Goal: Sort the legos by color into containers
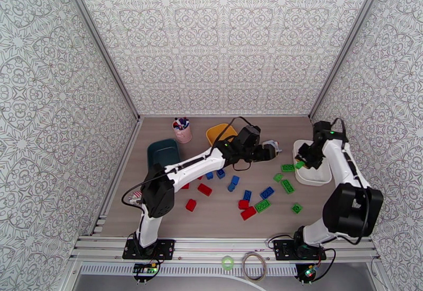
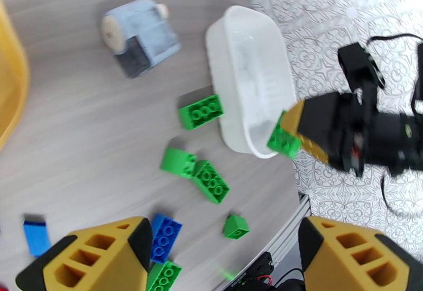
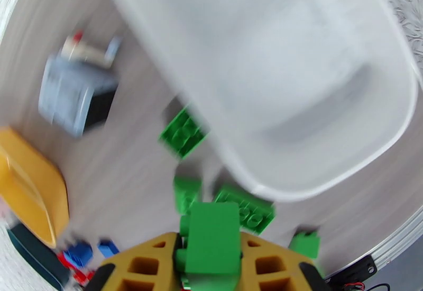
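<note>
Found right gripper (image 3: 211, 259) clamped on a green brick (image 3: 211, 234) at, seemingly just over, the left rim of the white tray (image 3: 328, 33) (wrist view blurred), left gripper (image 2: 224, 244) spread open and holding nothing left of that tray, green legos (image 2: 201, 111) just beside its left wall, blue legos (image 1: 267, 192) and red legos (image 1: 248, 213) farther left.

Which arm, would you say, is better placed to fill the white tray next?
Right: the right gripper is shut on a green lego at the white tray; the left gripper hangs open, empty.
</note>
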